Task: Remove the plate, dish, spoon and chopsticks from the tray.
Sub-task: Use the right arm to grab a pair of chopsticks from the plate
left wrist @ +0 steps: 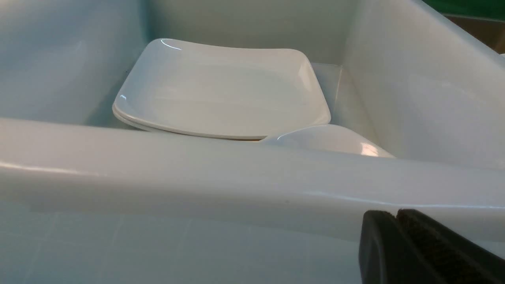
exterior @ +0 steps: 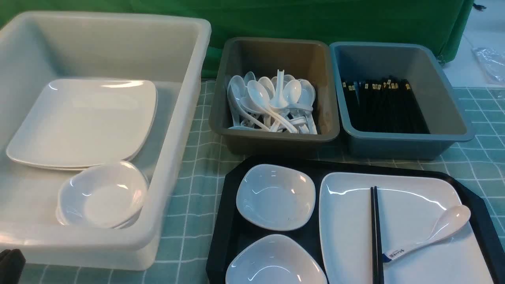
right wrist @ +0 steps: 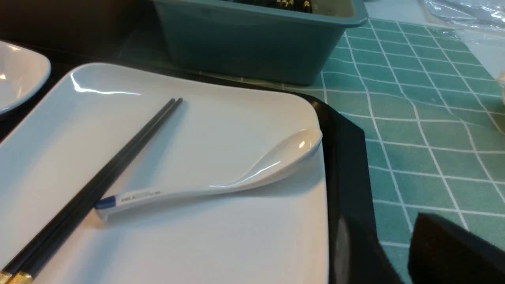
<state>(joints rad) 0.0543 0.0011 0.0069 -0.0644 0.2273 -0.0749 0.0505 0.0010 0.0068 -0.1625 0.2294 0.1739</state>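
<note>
Tray [exterior: 482, 223] fills the front view's near right, its far rim close to the grey tub [exterior: 276, 137] and blue tub [exterior: 402, 139], with open cloth [exterior: 189, 205] on its left. The plate [exterior: 343, 221] takes its right half. The chopsticks [exterior: 376, 232] lie on the plate, running near-to-far. The spoon [exterior: 434, 232] slants, bowl end far-right.

Left wrist view: the left gripper [left wrist: 396, 215] sits outside the white tub [left wrist: 197, 173], pads together, empty.

Right wrist view: the right gripper [right wrist: 453, 252] sits beside the tray's rim. I cannot tell how far open it is.

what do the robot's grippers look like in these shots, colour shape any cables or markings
Only the fingertips show. The left gripper has matte black, blocky fingers, one with a finely textured pad face. The right gripper is a blurred black wedge. No cables, markings or arm links are in view.
</note>
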